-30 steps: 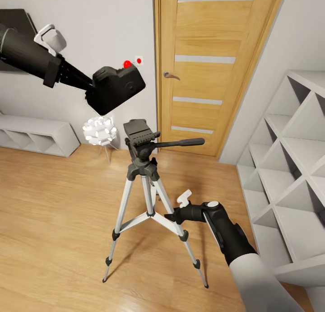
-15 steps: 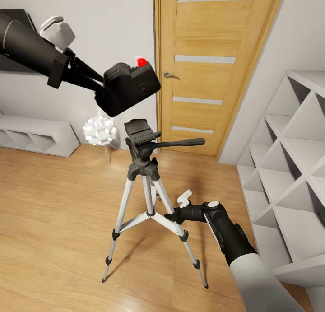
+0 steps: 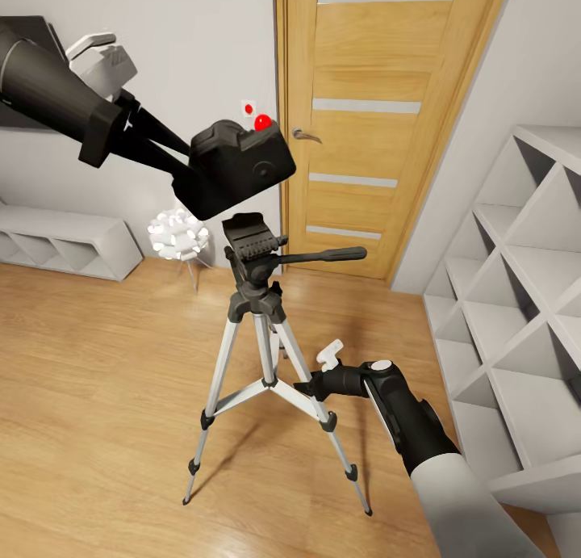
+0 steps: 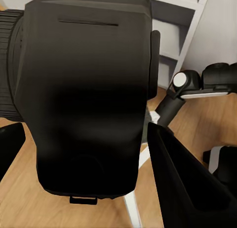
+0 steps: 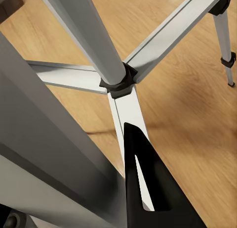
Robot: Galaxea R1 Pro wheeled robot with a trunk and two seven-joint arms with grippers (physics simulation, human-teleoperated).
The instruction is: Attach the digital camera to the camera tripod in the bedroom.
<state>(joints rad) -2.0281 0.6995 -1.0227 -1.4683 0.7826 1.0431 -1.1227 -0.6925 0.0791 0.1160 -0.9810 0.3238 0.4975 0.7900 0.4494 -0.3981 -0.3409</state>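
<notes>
The left gripper (image 3: 184,169) holds the digital camera (image 3: 238,169) tight between its fingers. It has moved the camera over toward 3 o'clock and down a bit, so now it hangs just above the camera tripod (image 3: 260,324) head. Next it can go down. The right gripper (image 3: 309,386) grips a tripod leg low down.

Left arm enters head view from 9-10 o'clock, raised high, forearm angled toward centre. Left gripper (image 3: 181,166) clamped on digital camera (image 3: 238,169), fingers (image 4: 185,181) flanking body. Right arm enters from 5 o'clock, low, elbow bent, wrist pointing toward 10 o'clock. Right gripper (image 3: 305,387) against camera tripod (image 3: 257,299) leg; one dark fingertip (image 5: 148,188) visible, grip state unclear.
</notes>
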